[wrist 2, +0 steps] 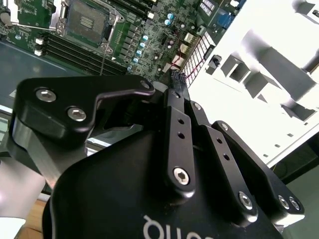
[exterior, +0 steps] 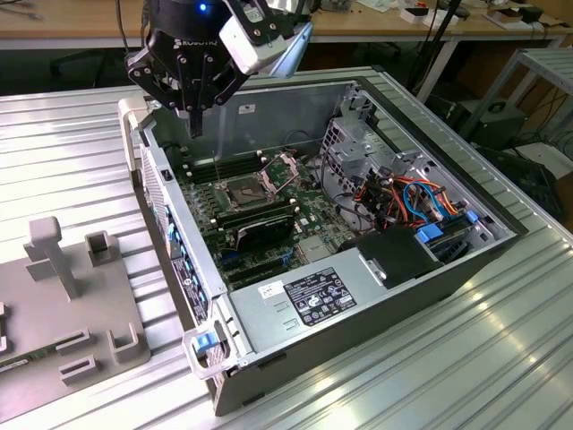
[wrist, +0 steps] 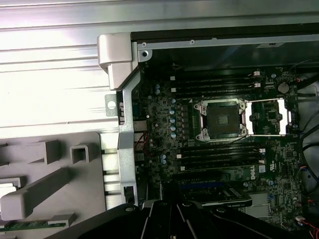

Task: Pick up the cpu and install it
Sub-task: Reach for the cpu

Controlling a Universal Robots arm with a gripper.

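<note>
- The gripper (exterior: 195, 121) hangs above the far corner of the open computer case (exterior: 269, 103), on the exterior view's left, just inside the case wall, over the board. Its jaws are closed, tips together, and I see nothing held between them.
- The socket (wrist: 223, 119) on the motherboard (wrist: 164, 124) looks bare and dark in the middle, with its hinged frame (wrist: 266, 117) swung open beside it. By that, the cpu is not yet installed.
- I take the cpu (wrist: 6, 188) to be the pale silver-grey flat piece in the first wrist view. It sits in the grey fixture (exterior: 54, 313) on the counter (exterior: 403, 376), to the exterior view's left of the case and well apart from the gripper. The frame cuts it off, so I cannot be sure.
- Handling, as a judgement: it should be light, thin and stiff, and the smooth metal top is likely slippery.
- The underside contacts and the socket pins are fragile. The place to grip is two opposite edges, kept level and squeezed gently, never the faces.
</note>
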